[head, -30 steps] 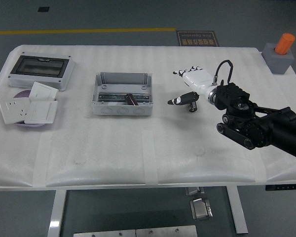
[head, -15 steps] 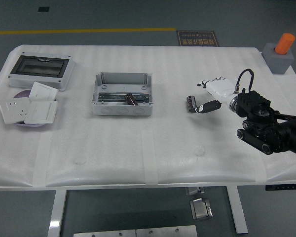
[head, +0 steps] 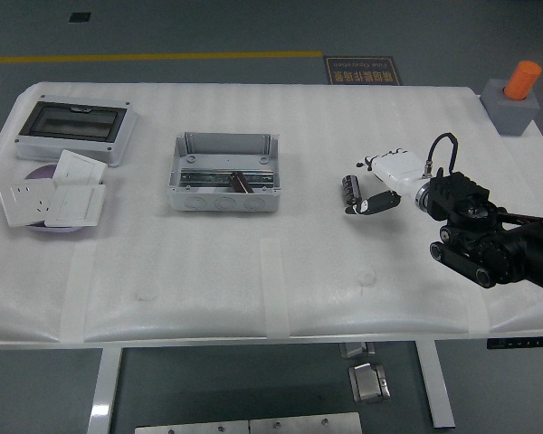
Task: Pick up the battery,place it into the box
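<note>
Right hand (head: 373, 185) is hovering open and holding nothing beside the battery (head: 351, 187) lying toward the table's (head: 253, 271) right edge, so a careless closing is risking to roll it away from the box (head: 224, 173).

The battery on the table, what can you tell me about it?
The battery is a small dark cylinder, its finish too small to make out. It lies on the white table, right of the open grey box. The right hand sits beside it, fingers open, not gripping it.
</note>
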`<action>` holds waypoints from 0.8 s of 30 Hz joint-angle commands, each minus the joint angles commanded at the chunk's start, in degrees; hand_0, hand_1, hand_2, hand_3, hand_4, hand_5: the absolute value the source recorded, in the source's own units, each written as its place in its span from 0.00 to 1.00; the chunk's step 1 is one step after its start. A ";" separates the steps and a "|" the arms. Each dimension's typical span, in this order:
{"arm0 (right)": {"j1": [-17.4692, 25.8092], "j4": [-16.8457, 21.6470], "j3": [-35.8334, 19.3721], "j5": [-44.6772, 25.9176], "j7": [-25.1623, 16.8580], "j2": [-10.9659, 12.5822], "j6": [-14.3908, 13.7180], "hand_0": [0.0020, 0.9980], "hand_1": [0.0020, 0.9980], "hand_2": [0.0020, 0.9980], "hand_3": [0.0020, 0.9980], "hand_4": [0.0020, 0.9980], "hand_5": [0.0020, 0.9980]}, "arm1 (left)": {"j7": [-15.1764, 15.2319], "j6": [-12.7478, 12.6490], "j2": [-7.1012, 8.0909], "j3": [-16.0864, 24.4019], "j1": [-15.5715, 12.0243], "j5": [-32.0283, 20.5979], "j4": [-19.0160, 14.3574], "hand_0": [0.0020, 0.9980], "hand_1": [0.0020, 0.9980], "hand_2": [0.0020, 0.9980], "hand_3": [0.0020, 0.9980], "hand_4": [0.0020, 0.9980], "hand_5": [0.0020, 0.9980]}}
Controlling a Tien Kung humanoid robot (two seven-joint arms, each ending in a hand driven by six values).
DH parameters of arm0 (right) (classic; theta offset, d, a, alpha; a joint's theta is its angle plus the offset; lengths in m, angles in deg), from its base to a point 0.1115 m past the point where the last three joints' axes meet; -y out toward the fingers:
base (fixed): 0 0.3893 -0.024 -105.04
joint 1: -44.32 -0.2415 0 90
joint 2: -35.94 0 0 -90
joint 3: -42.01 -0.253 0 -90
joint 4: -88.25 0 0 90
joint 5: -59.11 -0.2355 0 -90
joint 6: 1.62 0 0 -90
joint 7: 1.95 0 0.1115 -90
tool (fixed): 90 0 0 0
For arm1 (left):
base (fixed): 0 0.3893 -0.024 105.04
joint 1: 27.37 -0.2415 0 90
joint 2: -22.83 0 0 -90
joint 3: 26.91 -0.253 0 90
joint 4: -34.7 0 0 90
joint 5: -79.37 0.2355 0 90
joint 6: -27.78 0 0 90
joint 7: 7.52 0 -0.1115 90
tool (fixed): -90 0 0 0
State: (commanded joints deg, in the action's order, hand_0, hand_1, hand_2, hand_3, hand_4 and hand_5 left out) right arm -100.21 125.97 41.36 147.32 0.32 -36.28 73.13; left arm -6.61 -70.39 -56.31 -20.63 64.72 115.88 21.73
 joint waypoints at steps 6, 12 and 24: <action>-0.23 -0.04 -0.27 0.56 -0.11 -0.30 -0.08 0.92 0.82 0.79 0.86 1.00 0.71 | 0.03 0.03 -0.03 0.05 0.16 0.04 -0.02 0.59 0.61 0.49 0.61 0.44 0.50; -0.11 -0.11 -0.38 1.10 -0.16 -0.54 -0.34 0.92 0.81 0.79 0.85 1.00 0.70 | 0.14 -0.01 0.00 -0.13 0.36 -0.07 -0.04 0.59 0.61 0.49 0.61 0.44 0.50; 0.46 -0.57 -1.02 2.47 -0.24 -0.72 0.11 0.90 0.80 0.77 0.82 0.78 0.52 | 0.30 -0.09 -0.03 -0.63 0.47 -0.04 -0.23 0.59 0.61 0.49 0.61 0.45 0.51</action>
State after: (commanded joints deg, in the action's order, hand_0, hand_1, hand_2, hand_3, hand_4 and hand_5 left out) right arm -99.75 125.40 40.34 149.78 0.08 -37.01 73.24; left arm -6.31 -70.47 -56.34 -21.26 65.19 115.84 21.51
